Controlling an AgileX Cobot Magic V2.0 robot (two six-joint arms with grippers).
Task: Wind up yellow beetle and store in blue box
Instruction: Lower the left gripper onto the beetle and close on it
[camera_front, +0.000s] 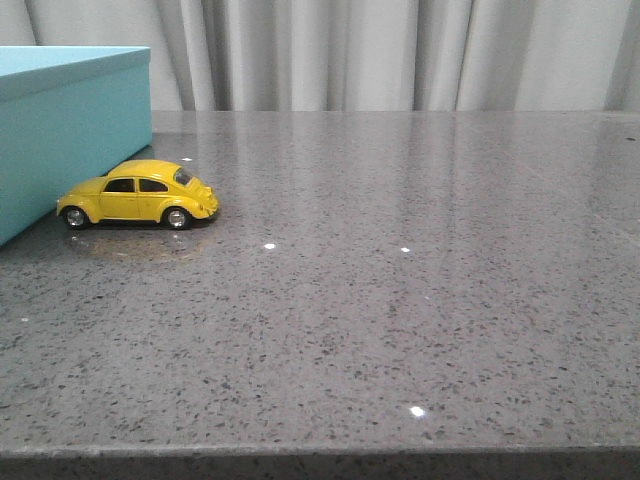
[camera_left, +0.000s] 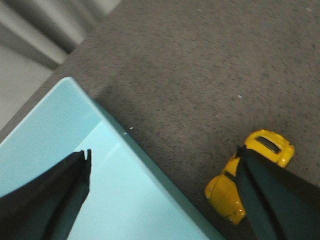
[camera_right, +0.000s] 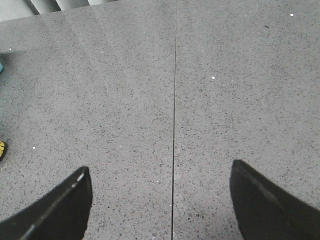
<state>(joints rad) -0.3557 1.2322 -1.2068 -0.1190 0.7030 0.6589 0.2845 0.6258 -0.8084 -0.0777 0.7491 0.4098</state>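
Standing at far left of grey speckled desk (camera_front: 400, 320): blue box (camera_front: 60, 130). Just beside its right side, yellow beetle (camera_front: 138, 194) on wheels, side-on. Left pincer (camera_left: 162, 195) spread wide, empty, above box edge and car. Right pincer (camera_right: 160, 200) released, empty, above bare desk seam.

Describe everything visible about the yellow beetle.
The yellow beetle is a small glossy toy car with a rounded roof, dark windows and black wheels with silver hubs. It stands upright on all its wheels on the speckled grey table, side-on in the front view, close beside the blue box. Neither gripper touches it.
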